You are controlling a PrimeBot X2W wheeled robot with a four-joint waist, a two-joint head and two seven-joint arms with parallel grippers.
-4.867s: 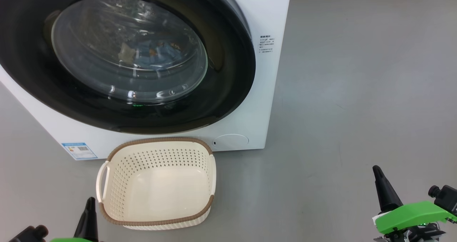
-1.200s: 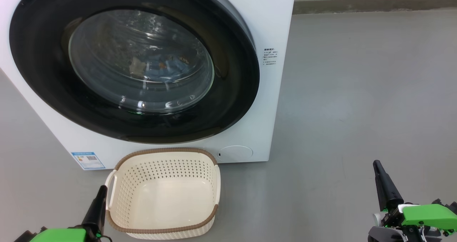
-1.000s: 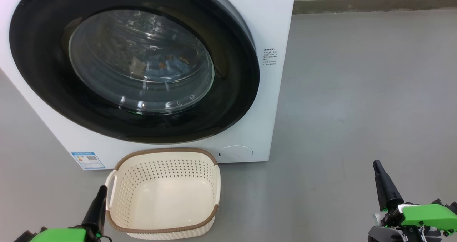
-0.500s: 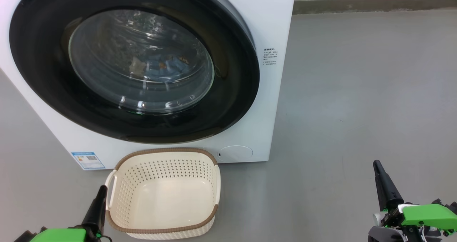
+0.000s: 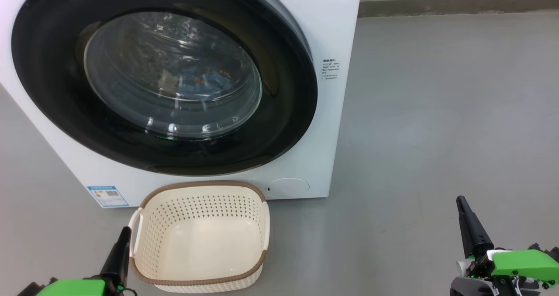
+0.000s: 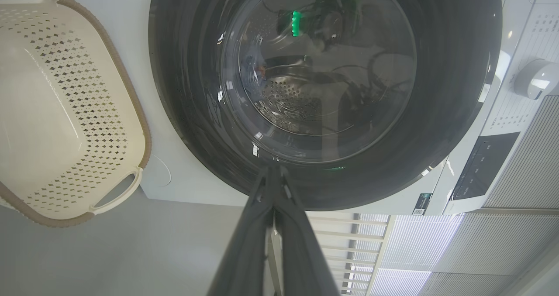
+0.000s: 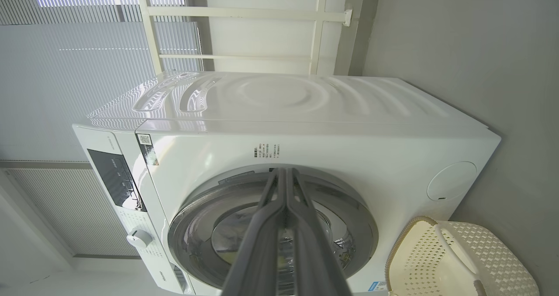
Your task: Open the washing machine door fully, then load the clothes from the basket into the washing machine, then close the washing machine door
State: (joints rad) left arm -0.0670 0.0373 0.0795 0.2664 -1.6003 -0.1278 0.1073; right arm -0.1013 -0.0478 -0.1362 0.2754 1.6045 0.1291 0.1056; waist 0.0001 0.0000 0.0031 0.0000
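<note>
The door (image 5: 284, 125) lies shut, flat against the front of the white machine (image 5: 338, 125), its black ring framing the glass bowl (image 5: 174, 69). Through the glass a blurred patch of light-blue clothes (image 5: 198, 78) with orange specks shows inside the drum; how many pieces there are I cannot tell. The basket (image 5: 201, 184) stands upright on the grey floor (image 5: 436, 112) just in front of the machine, below the door's lower edge, its bare cream bottom showing. The left end effector (image 5: 126, 231) sits low near the basket's left handle, its 2 dark fingers (image 6: 244, 252) pressed together with nothing between them. In the left wrist view they point at the door's black ring, with the basket at that view's left. The right end effector (image 5: 460, 201) hangs over bare floor well to the right of machine and basket, fingers pressed tight and holding nothing. The right wrist view has them aimed at the door, with the control panel (image 7: 115, 178) and a knob (image 7: 139, 238) at that view's left. A small blue label (image 5: 108, 195) sits at the front's lower left corner and a round cover (image 5: 287, 187) at its lower right.
</note>
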